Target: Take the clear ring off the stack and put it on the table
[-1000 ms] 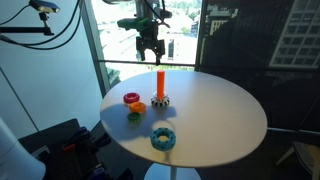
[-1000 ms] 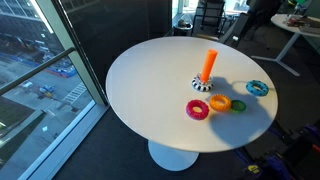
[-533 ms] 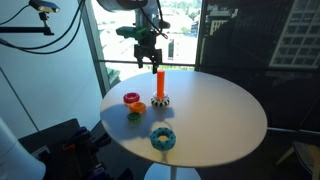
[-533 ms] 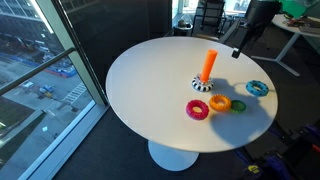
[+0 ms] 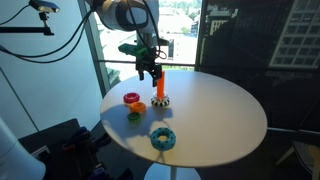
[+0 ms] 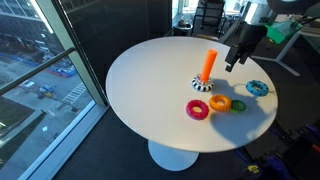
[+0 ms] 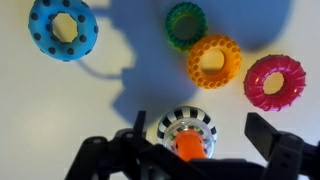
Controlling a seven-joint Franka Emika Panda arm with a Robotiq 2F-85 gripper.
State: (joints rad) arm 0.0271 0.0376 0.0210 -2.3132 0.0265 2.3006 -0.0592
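Note:
The stack is a slim orange peg (image 5: pixel 159 85) on a black-and-white striped round base (image 5: pixel 159 101), standing on the white round table (image 5: pixel 220 118); both exterior views show it (image 6: pixel 208 66). In the wrist view the peg (image 7: pixel 188 150) is seen from above. A pale see-through ring, the clear ring (image 7: pixel 171 126), seems to lie round its foot on the base. My gripper (image 5: pixel 150 72) (image 6: pixel 233 60) is open and empty. It hangs just above and beside the peg top, with its fingers either side of the base in the wrist view (image 7: pixel 202 136).
Loose rings lie on the table near the stack: red (image 7: pixel 273 82), orange (image 7: pixel 214 61), green (image 7: pixel 185 25) and blue (image 7: pixel 63 29). In an exterior view the blue ring (image 5: pixel 163 138) lies near the table's front edge. Windows and a glass railing stand behind the table.
My gripper has come down and moved in toward the top of the orange peg. The rings and the stack have not moved.

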